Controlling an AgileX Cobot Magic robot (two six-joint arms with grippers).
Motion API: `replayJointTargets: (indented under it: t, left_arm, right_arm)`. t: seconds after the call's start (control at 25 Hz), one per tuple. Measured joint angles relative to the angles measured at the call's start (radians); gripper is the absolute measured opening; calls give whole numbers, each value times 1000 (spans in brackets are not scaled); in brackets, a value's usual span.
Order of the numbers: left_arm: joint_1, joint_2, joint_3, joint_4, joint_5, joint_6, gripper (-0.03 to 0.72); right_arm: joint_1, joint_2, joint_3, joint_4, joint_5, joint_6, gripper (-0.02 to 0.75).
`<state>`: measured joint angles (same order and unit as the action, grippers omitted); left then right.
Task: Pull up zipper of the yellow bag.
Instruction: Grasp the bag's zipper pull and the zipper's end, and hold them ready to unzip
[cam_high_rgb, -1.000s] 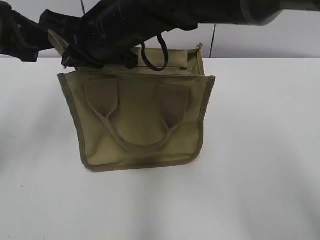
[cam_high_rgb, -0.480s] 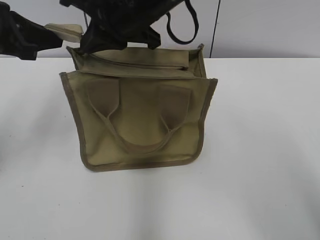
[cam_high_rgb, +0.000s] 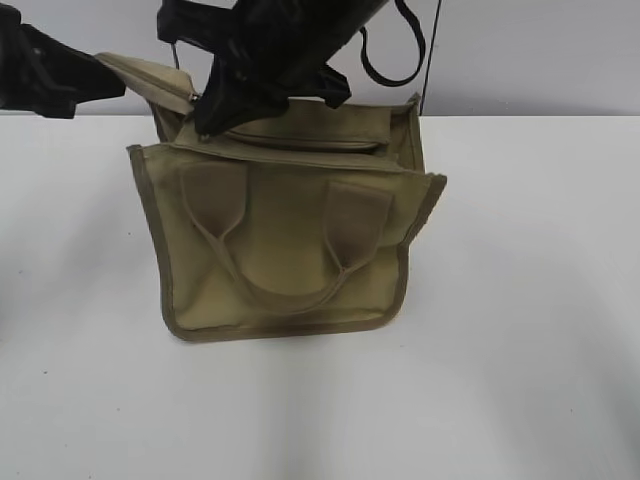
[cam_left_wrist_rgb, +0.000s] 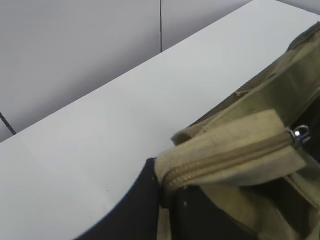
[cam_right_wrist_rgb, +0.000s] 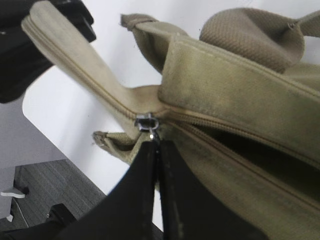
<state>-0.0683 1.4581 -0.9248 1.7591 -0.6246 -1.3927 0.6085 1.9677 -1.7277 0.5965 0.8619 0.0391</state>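
The yellow bag (cam_high_rgb: 285, 250) stands on the white table with its handles hanging down the front. The zipper (cam_left_wrist_rgb: 225, 157) runs along its top edge, and its closed tail end sticks out to the left. My left gripper (cam_high_rgb: 100, 75) is shut on that tail end, as the left wrist view (cam_left_wrist_rgb: 165, 192) shows. My right gripper (cam_high_rgb: 212, 118) reaches in from above and is shut on the silver pull tab just below the slider (cam_right_wrist_rgb: 145, 121). To the right of the slider the zipper teeth are apart and the bag (cam_right_wrist_rgb: 235, 85) gapes open.
The white table (cam_high_rgb: 520, 330) spreads all round the bag. A grey panelled wall (cam_high_rgb: 540, 60) stands close behind it. A black cable loop (cam_high_rgb: 385, 70) hangs from the right arm above the bag's back right corner.
The right arm has swung right along the bag's top. The zipper tail held on the left has stayed in place, and the bag's top has shifted slightly right.
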Motion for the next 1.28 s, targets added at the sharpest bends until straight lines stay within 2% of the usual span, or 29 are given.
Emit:
replayJointTargets:
  t: [0.24, 0.44, 0.8, 1.04, 1.28]
  left_arm:
    - [25, 0, 0, 1, 11, -17, 8]
    - [28, 0, 0, 1, 22, -20, 8]
    - [28, 0, 0, 1, 22, -20, 8]
    - [29, 0, 0, 1, 26, -20, 8]
    - [29, 0, 0, 0, 27, -20, 8]
  right_arm:
    - [-41, 1, -1, -44, 106, -6, -11]
    - [-52, 1, -1, -65, 125, -6, -11]
    - [-76, -5, -1, -279, 304, -28, -11]
    - [-138, -37, -1, -364, 336, -83, -11]
    - [-174, -46, -1, -385, 342, -106, -10]
